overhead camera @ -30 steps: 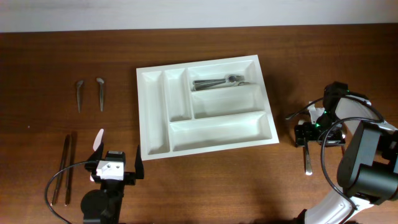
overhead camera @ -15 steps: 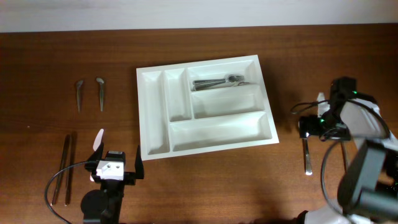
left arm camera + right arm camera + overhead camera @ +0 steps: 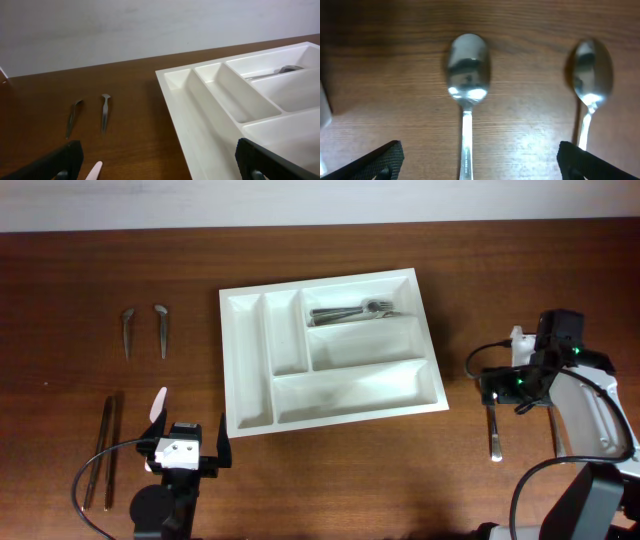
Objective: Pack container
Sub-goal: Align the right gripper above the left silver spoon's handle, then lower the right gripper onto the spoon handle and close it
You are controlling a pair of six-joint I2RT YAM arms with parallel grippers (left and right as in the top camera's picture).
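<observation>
The container, a large white cutlery tray [image 3: 250,370], lies mid-table; several metal utensils [image 3: 350,311] lie in its top right long compartment. It also shows in the left wrist view [image 3: 200,115]. My right gripper [image 3: 515,385] is open and empty, low over the table right of the tray. In the right wrist view its jaws [image 3: 480,167] straddle the handle of a metal spoon [image 3: 467,90], without touching it. A second spoon [image 3: 590,75] lies to the right. The spoon's handle shows in the overhead view [image 3: 494,432]. My left gripper [image 3: 187,452] is open and empty at the front left, with its jaws [image 3: 160,162] beside the tray's left edge.
Two small spoons [image 3: 128,330] [image 3: 161,328] lie at the far left, and also show in the left wrist view [image 3: 74,115] [image 3: 104,110]. Two long dark utensils [image 3: 105,450] lie at the front left. A pale plastic piece [image 3: 158,402] lies just ahead of the left gripper.
My right gripper has risen and turned a little over the spoons. The left arm, the tray and the utensils have not moved.
</observation>
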